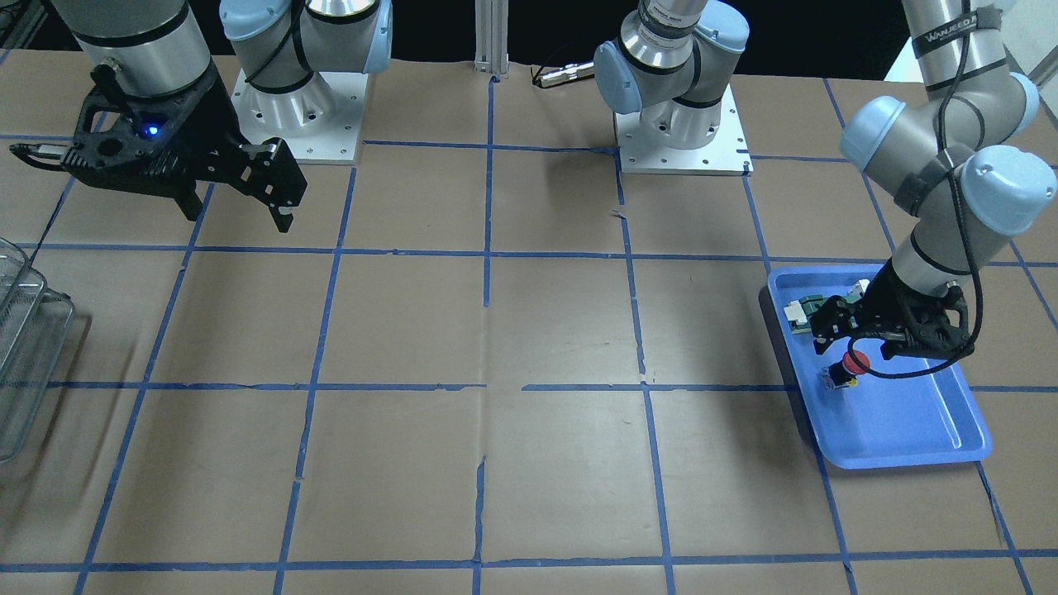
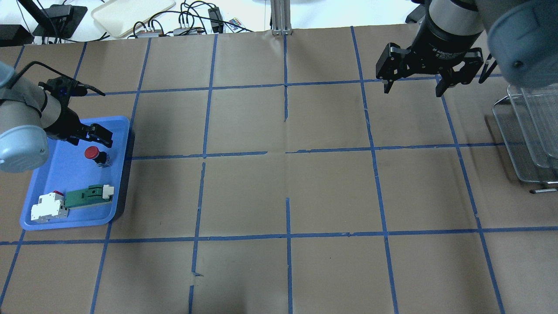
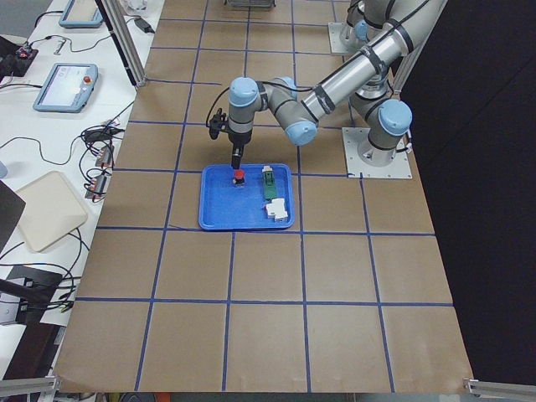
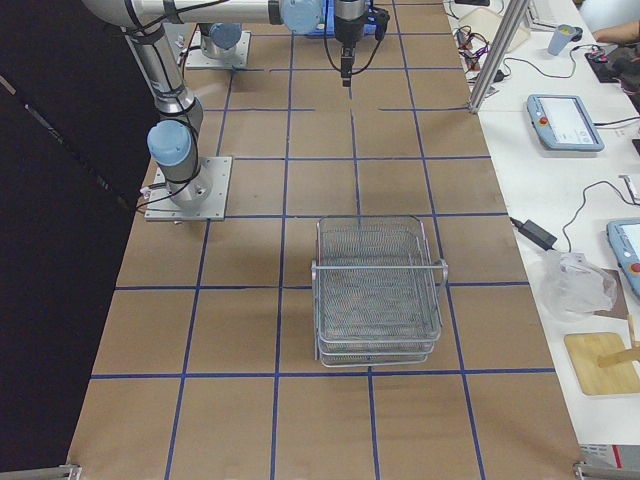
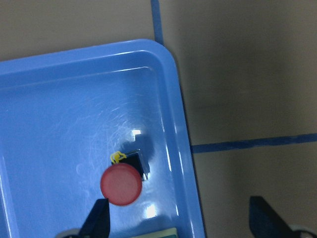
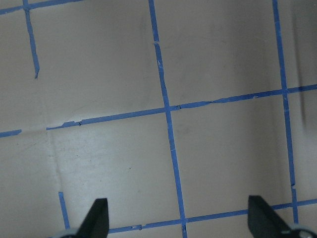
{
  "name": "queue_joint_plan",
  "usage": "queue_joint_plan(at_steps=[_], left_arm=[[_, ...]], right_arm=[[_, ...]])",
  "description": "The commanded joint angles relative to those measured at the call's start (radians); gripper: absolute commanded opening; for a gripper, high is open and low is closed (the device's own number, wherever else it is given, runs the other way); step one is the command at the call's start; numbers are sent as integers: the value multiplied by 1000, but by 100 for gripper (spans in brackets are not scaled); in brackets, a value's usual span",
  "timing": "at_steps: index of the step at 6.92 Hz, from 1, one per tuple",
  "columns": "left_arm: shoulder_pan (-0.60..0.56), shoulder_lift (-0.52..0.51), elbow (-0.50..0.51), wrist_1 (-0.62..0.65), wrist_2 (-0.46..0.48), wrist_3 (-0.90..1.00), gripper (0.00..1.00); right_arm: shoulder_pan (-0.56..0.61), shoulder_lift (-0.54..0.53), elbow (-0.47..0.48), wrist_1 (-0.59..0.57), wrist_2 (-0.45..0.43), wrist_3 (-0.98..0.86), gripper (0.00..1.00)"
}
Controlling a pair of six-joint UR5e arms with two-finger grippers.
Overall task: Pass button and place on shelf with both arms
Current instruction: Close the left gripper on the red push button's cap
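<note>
2 silver-grey arms (image 1: 905, 145) with light-blue joint caps (image 1: 1012, 186), black cables (image 1: 979, 285), black grippers (image 2: 412, 90) and white bolted bases (image 1: 719, 153).

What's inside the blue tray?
The tray holds a red button, a green part and a white block with a red bit. From overhead, the left arm covers one corner; what lies under the parts is hidden too.
</note>
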Motion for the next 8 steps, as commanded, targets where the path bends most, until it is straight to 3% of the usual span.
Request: queue_joint_plan(at_steps=[1,2,3,4,5,6,7,8], left_arm=[[21,-58,-15,44,1,16,100],[21,-68,-3,44,1,16,91],[21,-70,-1,46,2,18,70],[21,-70,2,46,2,24,36],[21,-69,2,47,10,24,14],[21,-66,3,47,10,24,0],[15,-49,18,21,13,30,0],[-14,-30,78,-102,13,26,0]], right_arm=[[0,-1,0,0,-1,-2,100],[0,1,-1,0,-1,-7,100],[0,1,0,-1,-1,-7,100],[0,1,0,-1,1,-7,100],[0,1,0,0,-1,-10,100],[0,3,-1,0,-2,-10,100],[0,1,3,0,-4,-10,100],[0,1,6,-1,-4,-10,100]])
